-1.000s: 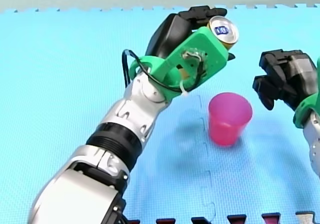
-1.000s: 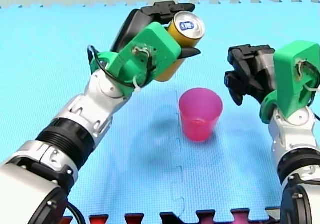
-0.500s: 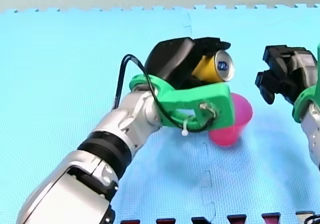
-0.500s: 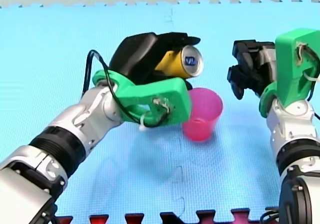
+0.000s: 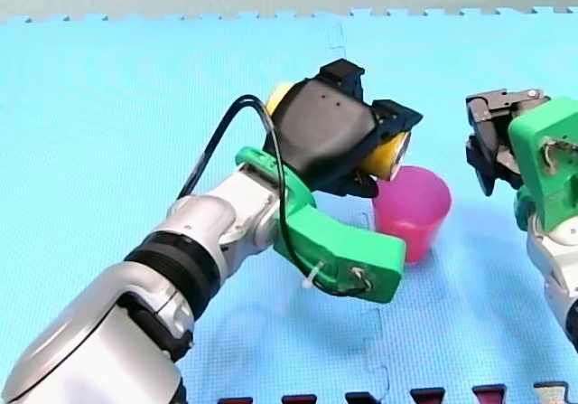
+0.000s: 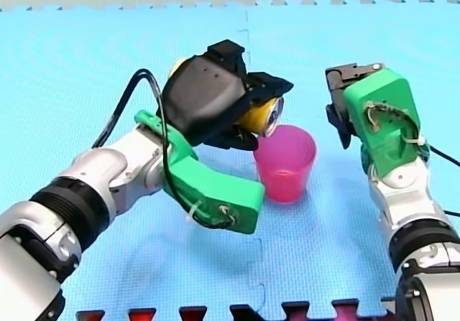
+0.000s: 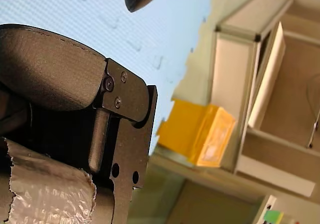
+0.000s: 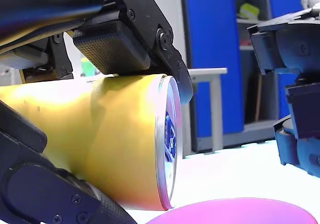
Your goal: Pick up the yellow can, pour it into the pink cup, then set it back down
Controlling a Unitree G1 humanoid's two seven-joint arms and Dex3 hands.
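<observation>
Blue foam mat underneath, and the left hand is clamped around the yellow can, which hangs tipped on its side, top end just above the rim of the pink cup on the left arm's side. The cup stands upright on the mat. The right hand hangs near the cup on its other side, holding nothing; it is open, though how far I cannot tell. This looks like the pour itself. To do it well, the can's opening wants to sit over the cup's mouth, not its edge; roll the wrist gently, avoid nudging that light cup, then level the can before drawing away.
</observation>
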